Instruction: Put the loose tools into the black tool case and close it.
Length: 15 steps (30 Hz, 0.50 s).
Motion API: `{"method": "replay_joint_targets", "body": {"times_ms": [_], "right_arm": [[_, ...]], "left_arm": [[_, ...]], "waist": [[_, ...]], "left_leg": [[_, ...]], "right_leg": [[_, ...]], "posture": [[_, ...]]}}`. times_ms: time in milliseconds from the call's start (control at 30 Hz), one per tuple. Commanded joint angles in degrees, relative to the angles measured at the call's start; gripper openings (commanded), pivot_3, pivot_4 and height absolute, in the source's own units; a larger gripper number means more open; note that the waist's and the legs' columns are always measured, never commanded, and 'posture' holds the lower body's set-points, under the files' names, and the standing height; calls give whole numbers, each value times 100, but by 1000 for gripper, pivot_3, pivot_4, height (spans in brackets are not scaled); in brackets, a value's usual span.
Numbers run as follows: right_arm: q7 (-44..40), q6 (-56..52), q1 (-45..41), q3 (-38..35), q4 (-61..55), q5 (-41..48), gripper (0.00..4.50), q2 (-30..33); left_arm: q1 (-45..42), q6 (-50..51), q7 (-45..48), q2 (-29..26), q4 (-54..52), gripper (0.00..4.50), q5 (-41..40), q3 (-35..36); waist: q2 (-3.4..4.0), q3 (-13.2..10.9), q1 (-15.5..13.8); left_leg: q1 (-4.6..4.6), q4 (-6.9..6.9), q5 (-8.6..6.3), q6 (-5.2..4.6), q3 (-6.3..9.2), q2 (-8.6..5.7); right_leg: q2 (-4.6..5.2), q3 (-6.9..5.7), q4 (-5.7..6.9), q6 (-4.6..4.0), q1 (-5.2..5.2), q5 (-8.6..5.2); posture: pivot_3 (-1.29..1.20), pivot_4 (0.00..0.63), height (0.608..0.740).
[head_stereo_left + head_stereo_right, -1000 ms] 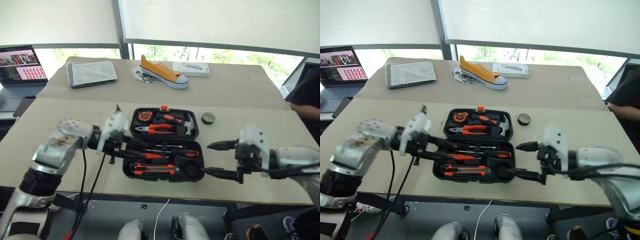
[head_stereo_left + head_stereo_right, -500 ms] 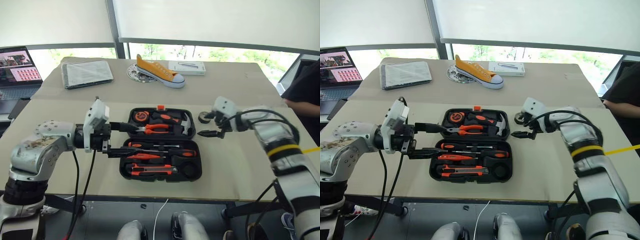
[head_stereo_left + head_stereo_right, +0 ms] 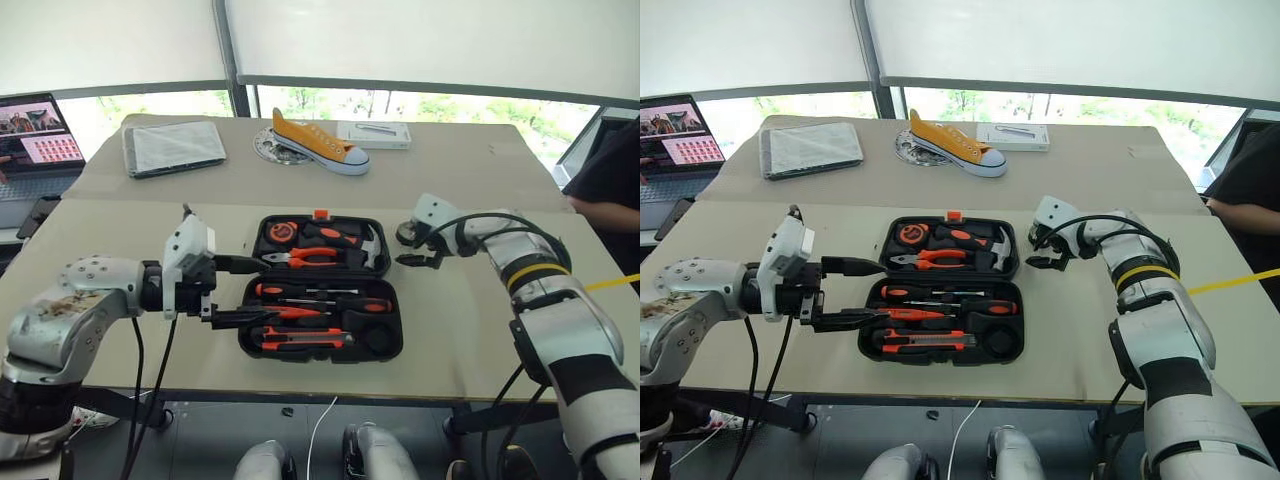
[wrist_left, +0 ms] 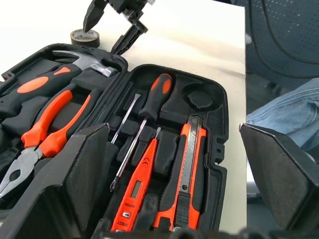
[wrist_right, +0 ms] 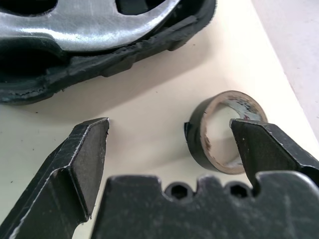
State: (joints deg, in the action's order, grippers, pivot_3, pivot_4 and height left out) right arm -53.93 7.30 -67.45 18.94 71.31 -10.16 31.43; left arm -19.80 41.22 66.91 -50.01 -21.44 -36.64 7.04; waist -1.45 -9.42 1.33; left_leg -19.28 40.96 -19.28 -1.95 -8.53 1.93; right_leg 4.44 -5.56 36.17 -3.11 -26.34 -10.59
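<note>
The black tool case (image 3: 320, 357) lies open in the middle of the table. In its near half lie a slim orange screwdriver (image 4: 134, 189), a black-and-orange-handled screwdriver (image 4: 154, 97) and the orange-black utility knife (image 4: 192, 164), beside a bare round recess (image 4: 199, 97). Pliers (image 4: 50, 124) and a hammer (image 4: 84, 59) fill the lid half. My left gripper (image 3: 255, 290) hangs open at the case's left edge, holding nothing. The small black tape roll (image 5: 227, 132) lies on the table just right of the case. My right gripper (image 5: 169, 144) is open over it, one fingertip (image 5: 269, 144) at the roll's hole.
At the back of the table are a grey folder (image 3: 175, 147), an orange shoe (image 3: 318, 143) and a white box (image 3: 372, 133). A laptop (image 3: 35, 130) stands far left. A person (image 3: 612, 170) sits at the right edge.
My left gripper opened wide and drew back left out of the case. My right gripper swung from the near right of the case forward to the tape roll.
</note>
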Motion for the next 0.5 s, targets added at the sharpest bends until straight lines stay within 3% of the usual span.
{"method": "replay_joint_targets", "body": {"times_ms": [33,200,300,500], "right_arm": [[227,-49,-205,-130,139,-165,4500,-59],[597,-236,-201,-239,357,-271,4500,-236],[797,-276,-162,-321,419,-321,3802,-316],[895,-186,-46,-402,439,-386,1781,-343]], "left_arm": [[-19,-160,-26,-73,-71,4488,-48,117],[-108,-166,-72,-47,-73,4488,-51,62],[-115,-204,-44,-78,-28,4500,-36,46],[-140,-244,-35,-80,19,4500,8,-3]], "waist": [[0,0,11],[0,0,46],[1,0,87],[1,0,100]], "left_leg": [[1,0,2,4,1,2],[1,-3,10,18,3,8],[1,-3,11,18,4,8],[1,-5,11,18,5,7]], "right_leg": [[0,0,2,-1,0,0],[0,0,3,-12,-1,4],[0,0,2,-14,0,5],[0,-1,2,-14,0,5]], "posture": [[0,150,733],[0,150,733],[0,150,733],[0,150,733]]}}
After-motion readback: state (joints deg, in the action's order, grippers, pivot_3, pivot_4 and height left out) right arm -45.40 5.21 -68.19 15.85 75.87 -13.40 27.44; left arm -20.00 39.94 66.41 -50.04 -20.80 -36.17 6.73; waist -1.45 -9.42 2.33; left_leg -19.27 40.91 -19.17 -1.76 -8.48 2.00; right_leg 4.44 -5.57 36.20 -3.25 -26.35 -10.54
